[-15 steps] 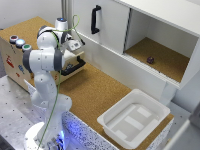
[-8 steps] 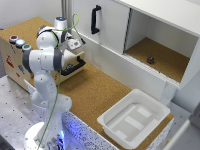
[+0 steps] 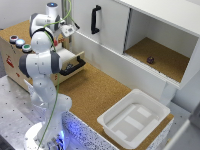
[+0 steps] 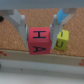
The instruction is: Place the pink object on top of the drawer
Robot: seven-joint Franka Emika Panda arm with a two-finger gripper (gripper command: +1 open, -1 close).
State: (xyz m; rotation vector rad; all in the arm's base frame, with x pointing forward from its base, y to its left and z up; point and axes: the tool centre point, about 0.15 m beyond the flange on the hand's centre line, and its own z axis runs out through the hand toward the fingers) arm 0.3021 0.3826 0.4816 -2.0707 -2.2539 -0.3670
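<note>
A white Franka arm (image 3: 42, 75) reaches over the light wooden drawer (image 3: 20, 60) at the exterior view's left, its end effector (image 4: 39, 26) poised above the unit's cork top. In the wrist view, the pink object (image 4: 40, 40), a cube with dark letters on its faces, sits squarely between the two pale fingers (image 4: 20, 22), which flank it on either side. The fingers stand parted about as wide as the cube. The pads press on the cube. The cube is held close to the cork surface, near the wooden edge of the unit. Just beside it in the wrist view, on the side of one finger, lies a yellow-green block (image 4: 61, 38), also lettered.

In the exterior view the cube itself is mostly hidden behind the arm's wrist. The pull-out part with its black bar handle (image 3: 73, 66) stands open toward the cork-covered desk (image 3: 95, 92). Three round buttons (image 3: 20, 43) line the unit's top near its front edge. A large white cabinet (image 3: 107, 30) with a vertical black handle stands behind, its open compartment holding a small dark item (image 3: 150, 60). A white tray (image 3: 134, 118) sits on the desk at the exterior view's right.
</note>
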